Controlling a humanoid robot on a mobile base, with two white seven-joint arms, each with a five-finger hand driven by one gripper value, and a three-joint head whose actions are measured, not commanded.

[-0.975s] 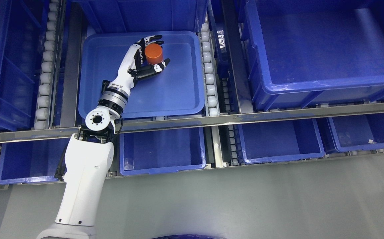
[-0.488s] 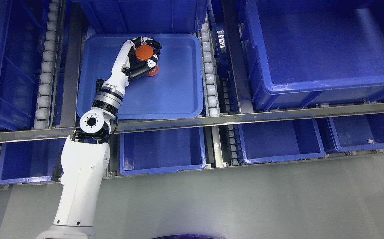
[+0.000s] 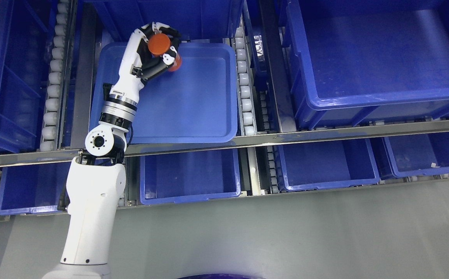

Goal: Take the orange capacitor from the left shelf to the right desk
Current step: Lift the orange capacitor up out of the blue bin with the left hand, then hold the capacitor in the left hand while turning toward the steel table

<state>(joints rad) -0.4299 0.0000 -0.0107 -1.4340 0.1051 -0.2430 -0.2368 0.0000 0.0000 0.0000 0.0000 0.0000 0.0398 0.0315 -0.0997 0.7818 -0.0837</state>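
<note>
The orange capacitor [image 3: 159, 44] is a short orange cylinder. My left hand [image 3: 158, 48] is shut on it, fingers wrapped around its side, and holds it lifted above the middle of the far edge of a shallow blue tray [image 3: 193, 100] on the shelf. The white left arm [image 3: 92, 209] comes up from the lower left. The capacitor's lower part is partly hidden by the fingers [image 3: 168, 58]. The right arm is out of view.
Blue bins surround the tray: a large one at the right [image 3: 372, 58], one behind it [image 3: 178, 15], and several on the lower shelf level [image 3: 189, 178]. White roller tracks [image 3: 244, 77] flank the tray. A metal shelf rail [image 3: 286, 137] crosses in front. Grey floor lies below.
My left hand closed around the orange capacitor and lifted it off the tray floor, moving up and to the left toward the tray's far edge.
</note>
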